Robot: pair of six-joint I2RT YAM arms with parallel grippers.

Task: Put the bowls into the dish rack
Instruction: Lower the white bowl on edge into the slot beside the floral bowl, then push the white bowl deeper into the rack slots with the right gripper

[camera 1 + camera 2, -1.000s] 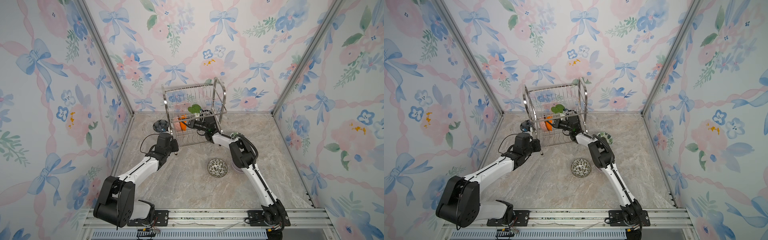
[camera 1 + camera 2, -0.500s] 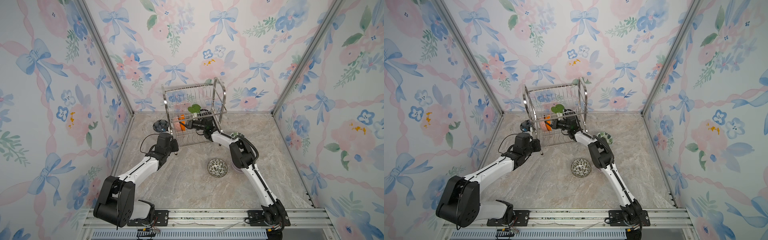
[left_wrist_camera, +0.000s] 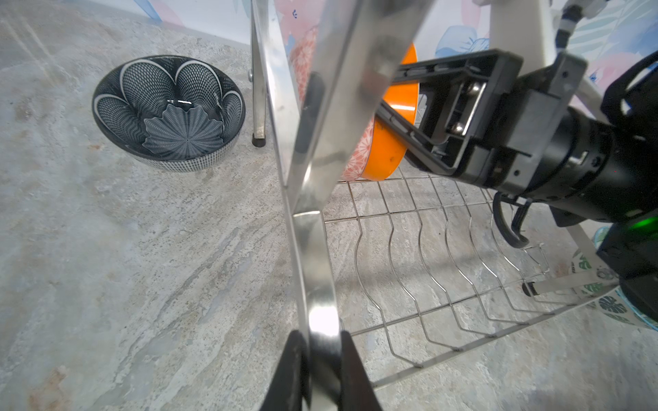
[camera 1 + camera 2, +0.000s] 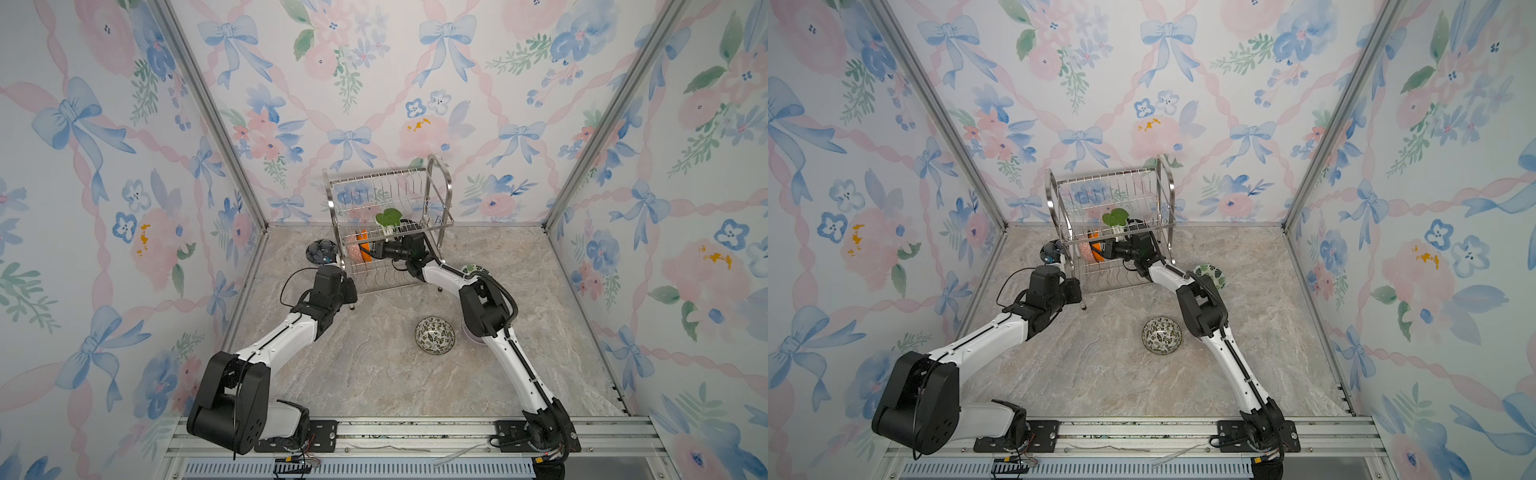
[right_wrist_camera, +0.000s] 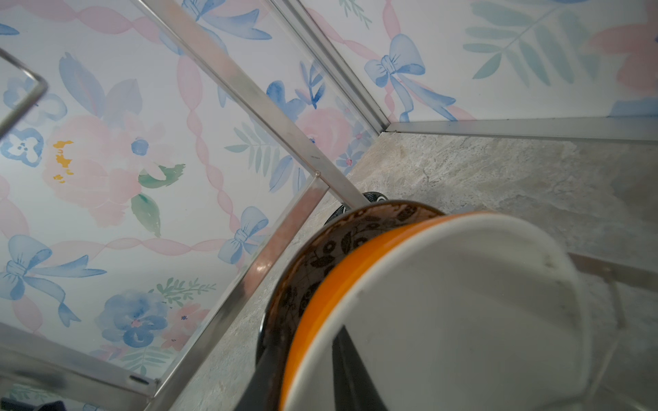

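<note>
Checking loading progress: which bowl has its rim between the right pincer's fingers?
The white bowl with the orange outside, standing on edge in the dish rack next to the pink floral bowl; no other bowl is orange.

Top views: high above near edge, looking down toward far side, sharing whole scene. Left wrist: close against dish rack (image 3: pixel 313 267). Right wrist: close on white bowl (image 5: pixel 463 302), facing left.

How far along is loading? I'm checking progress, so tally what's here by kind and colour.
Dark blue bowl: 1
Floral bowl on table: 1
Pink-outside bowl, racked: 1
Orange-outside bowl, racked: 1
Green-leaf bowl: 1
Lavender bowl, mostly hidden: 1
Dish rack: 1
Total: 7
</note>
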